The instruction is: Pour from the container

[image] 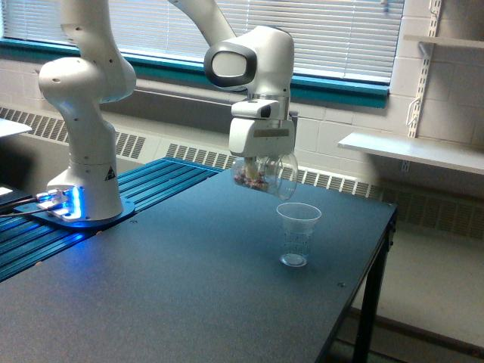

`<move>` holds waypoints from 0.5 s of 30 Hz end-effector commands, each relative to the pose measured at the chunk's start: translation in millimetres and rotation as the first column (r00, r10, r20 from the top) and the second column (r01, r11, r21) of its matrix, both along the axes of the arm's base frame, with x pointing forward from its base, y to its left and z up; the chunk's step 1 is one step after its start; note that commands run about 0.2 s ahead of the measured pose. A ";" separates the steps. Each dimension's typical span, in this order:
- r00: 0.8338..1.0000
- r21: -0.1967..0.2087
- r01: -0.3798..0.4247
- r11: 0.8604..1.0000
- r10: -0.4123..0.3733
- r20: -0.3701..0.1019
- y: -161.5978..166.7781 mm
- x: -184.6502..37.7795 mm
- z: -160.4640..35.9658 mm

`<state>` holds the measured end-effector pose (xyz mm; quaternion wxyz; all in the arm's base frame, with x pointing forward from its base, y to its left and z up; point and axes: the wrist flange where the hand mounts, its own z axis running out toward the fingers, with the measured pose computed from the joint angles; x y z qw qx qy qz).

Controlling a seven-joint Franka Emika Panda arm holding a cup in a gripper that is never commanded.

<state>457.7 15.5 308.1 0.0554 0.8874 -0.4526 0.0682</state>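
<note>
The container (261, 175), a small clear glass jar with its open round mouth on the exterior view's right side, hangs in the air with small mixed-colour pieces inside. My gripper (259, 162) is shut on it from the side. It is tilted, above and slightly to the exterior view's left of a clear plastic cup (297, 234). That cup stands upright on the dark table (166, 287) and looks empty. The gripper's fingertips are mostly hidden behind the glass.
The arm's white base (83, 181) with blue lights stands at the exterior view's left on a blue ribbed strip (151, 181). The table's edge (363, 272) drops off at the exterior view's right. A white wall shelf (408, 150) sits behind.
</note>
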 end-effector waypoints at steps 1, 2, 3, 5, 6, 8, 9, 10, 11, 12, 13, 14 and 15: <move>0.997 -0.031 0.080 0.996 -0.081 -0.006 -13.9 -4.6 8.5; 0.997 -0.034 0.082 0.996 -0.083 -0.007 -15.0 -5.1 9.6; 0.996 -0.038 0.084 0.996 -0.085 -0.009 -16.0 -5.9 10.8; 0.996 -0.057 0.086 0.995 -0.087 -0.014 -16.3 -8.6 12.1; 0.996 -0.062 0.085 0.994 -0.086 -0.013 -15.7 -9.2 12.7; 0.997 -0.074 0.077 0.994 -0.078 -0.011 -12.4 -10.7 13.7; 0.997 -0.077 0.074 0.994 -0.075 -0.009 -9.9 -11.2 14.4; 0.997 -0.077 0.069 0.995 -0.070 -0.009 -7.6 -11.4 14.9; 0.998 -0.076 0.062 0.995 -0.063 -0.008 -4.3 -11.7 15.1; 0.998 -0.075 0.054 0.996 -0.055 -0.010 -0.7 -12.4 14.7; 0.999 -0.074 0.041 0.996 -0.042 -0.015 4.2 -13.4 13.7; 0.999 -0.072 0.032 0.997 -0.033 -0.019 7.5 -14.0 13.0; 0.999 -0.070 0.022 0.997 -0.024 -0.022 11.5 -14.7 12.2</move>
